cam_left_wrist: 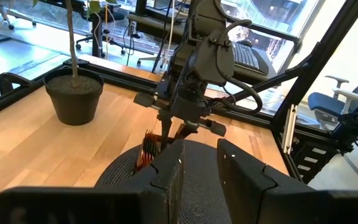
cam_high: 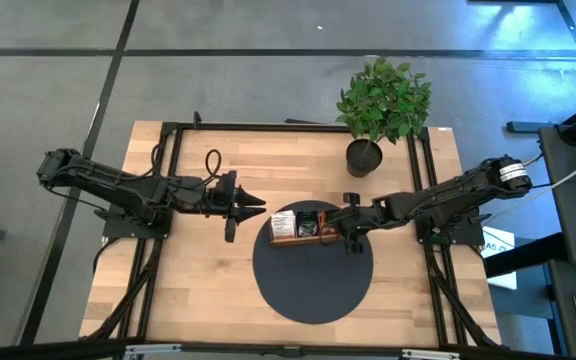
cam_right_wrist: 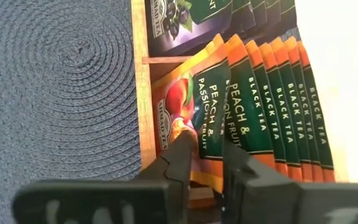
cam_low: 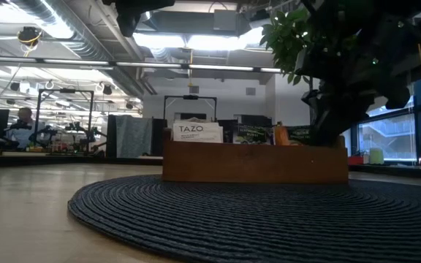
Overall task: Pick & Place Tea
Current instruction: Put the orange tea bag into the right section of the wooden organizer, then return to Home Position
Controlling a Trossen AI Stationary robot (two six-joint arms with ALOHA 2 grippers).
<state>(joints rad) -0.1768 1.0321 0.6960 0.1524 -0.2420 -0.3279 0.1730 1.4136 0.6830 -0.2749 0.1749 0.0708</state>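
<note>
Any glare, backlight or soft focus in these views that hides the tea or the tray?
Low view: backlit, wooden tray dark. Right wrist view: blown-out white at one edge, own fingers blurred, sachets readable. Left wrist view: bright windows, fingers soft.

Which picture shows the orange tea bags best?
The right wrist view: the orange tea bags fill it, labels readable. The high view shows specks in the wooden tray, the low view one orange tip, the left wrist view only striped edges.
</note>
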